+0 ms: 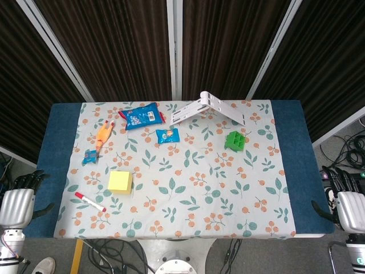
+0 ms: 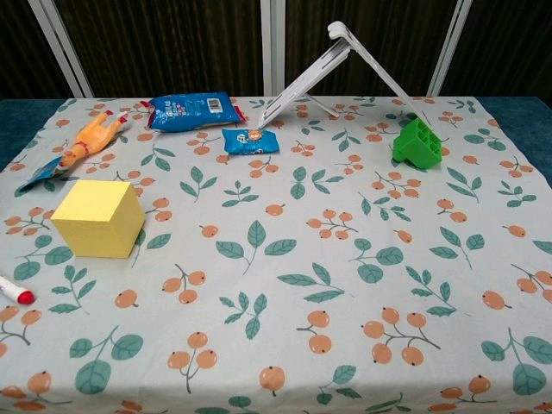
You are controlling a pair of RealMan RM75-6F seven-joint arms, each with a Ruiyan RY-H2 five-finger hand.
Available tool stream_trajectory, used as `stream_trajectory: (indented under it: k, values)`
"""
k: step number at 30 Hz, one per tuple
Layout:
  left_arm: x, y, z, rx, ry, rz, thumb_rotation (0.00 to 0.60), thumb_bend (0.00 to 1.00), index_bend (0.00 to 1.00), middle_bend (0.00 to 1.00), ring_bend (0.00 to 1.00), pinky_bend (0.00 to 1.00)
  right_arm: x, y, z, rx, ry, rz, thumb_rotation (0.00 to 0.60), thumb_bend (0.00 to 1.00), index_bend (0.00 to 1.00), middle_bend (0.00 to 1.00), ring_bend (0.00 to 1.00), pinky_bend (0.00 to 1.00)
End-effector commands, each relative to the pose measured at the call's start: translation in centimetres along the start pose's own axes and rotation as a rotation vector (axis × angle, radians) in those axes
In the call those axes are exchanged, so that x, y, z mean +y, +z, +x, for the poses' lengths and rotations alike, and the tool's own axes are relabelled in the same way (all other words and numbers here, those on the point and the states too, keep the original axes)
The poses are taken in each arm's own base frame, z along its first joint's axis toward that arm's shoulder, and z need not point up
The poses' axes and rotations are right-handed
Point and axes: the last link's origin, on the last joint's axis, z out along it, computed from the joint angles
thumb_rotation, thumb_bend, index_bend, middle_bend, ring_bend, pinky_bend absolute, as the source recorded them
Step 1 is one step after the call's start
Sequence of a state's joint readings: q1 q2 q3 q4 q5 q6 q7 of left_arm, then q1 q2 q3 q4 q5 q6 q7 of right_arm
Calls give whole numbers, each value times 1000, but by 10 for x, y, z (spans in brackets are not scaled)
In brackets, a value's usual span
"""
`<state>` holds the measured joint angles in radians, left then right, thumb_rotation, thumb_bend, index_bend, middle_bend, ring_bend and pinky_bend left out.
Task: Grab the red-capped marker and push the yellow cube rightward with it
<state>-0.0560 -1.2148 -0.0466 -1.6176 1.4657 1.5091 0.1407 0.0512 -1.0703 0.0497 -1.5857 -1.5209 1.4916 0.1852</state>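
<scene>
The yellow cube (image 1: 120,181) (image 2: 98,218) sits on the floral cloth at the left front. The white red-capped marker (image 1: 90,202) lies flat just in front and left of the cube; the chest view shows only its red end (image 2: 19,294) at the left edge. My left hand (image 1: 19,202) hangs beside the table's left front corner, fingers apart and holding nothing, well left of the marker. Off the right front corner, my right hand (image 1: 349,202) is likewise empty with its fingers spread. Neither hand shows in the chest view.
At the back lie a blue snack bag (image 1: 141,116) (image 2: 190,110), a small blue packet (image 1: 167,135) (image 2: 250,141), a white folding stand (image 1: 208,107) (image 2: 332,65) and a green block (image 1: 235,140) (image 2: 418,143). An orange toy chicken (image 1: 102,136) (image 2: 93,138) lies behind the cube.
</scene>
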Motion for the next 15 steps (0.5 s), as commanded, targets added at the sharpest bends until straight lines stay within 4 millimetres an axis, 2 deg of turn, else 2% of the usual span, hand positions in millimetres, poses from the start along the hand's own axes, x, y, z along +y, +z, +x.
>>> stream_trajectory:
  k: [1, 15]
  values:
    - [0, 1, 0, 1, 1, -2, 600, 126, 309, 300, 232, 224, 0, 0, 0, -2, 1, -1, 600, 176, 0, 122, 0, 0]
    - [9, 12, -4, -21, 6, -63, 600, 126, 309, 314, 232, 224, 5, 3, 7, 29, -8, -4, 600, 176, 0, 122, 0, 0]
